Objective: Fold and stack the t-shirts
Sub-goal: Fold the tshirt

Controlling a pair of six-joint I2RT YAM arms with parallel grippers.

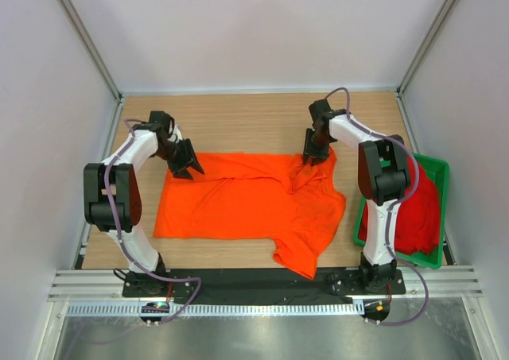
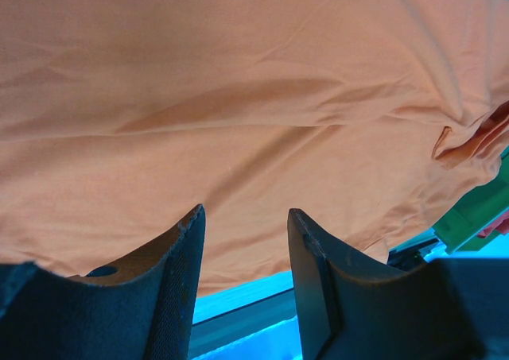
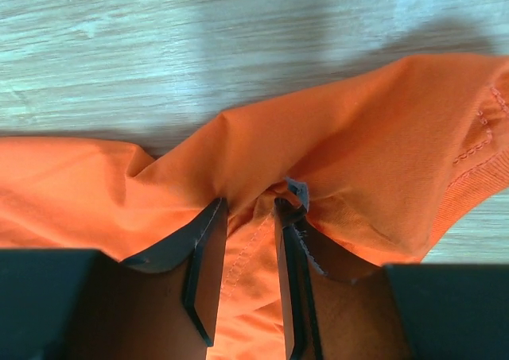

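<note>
So the big shirt (image 1: 238, 205) lies spread out mid-table (image 1: 238, 121). The tray (image 1: 436, 166) sits at its 3 o'clock on the table edge, with the second shirt (image 1: 417, 209) in it. The left claw (image 1: 191, 168) is above the big shirt's 10 o'clock corner and the right claw (image 1: 312, 160) is at 1 o'clock.

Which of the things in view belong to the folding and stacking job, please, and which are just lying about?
Part of the job:
orange t-shirt, laid out and rumpled on one side
red t-shirt, bunched up

Just lying about:
green tray, holding the red t-shirt
wooden table, under the orange one
</note>
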